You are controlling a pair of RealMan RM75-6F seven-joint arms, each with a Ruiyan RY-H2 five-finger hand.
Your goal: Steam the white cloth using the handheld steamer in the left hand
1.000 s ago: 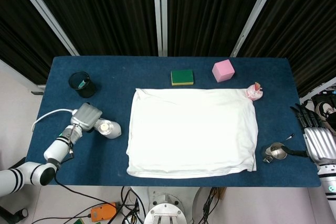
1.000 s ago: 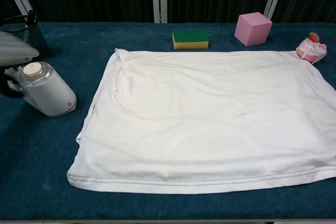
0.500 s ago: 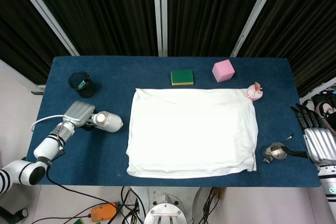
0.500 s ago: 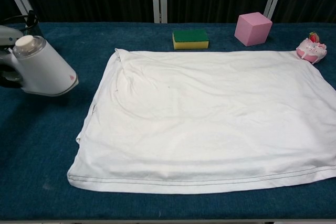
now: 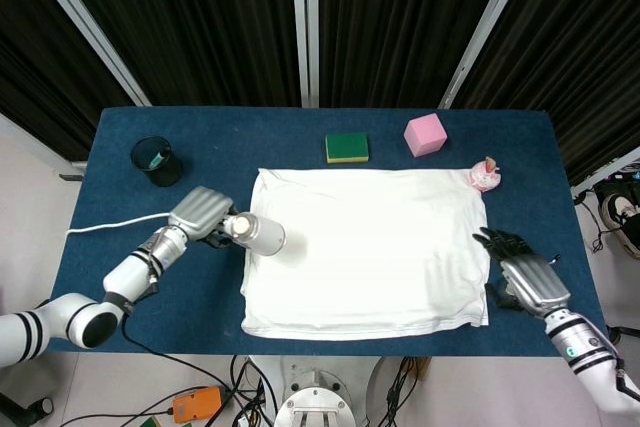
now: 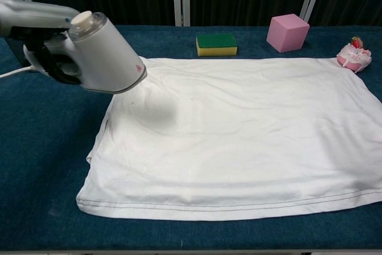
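Fingers of the left hand (image 5: pixel 197 215) are closed around the handle of the handheld steamer (image 6: pixel 98 52), whose nozzle points to the right and down over the left edge of the white cloth (image 5: pixel 370 252). The cloth lies flat on the tabletop (image 5: pixel 300 137) with its long axis left to right, so almost all of it lies to the right of the nozzle. Right hand (image 5: pixel 528 280) holds nothing, fingers spread, just beside the cloth's right edge.
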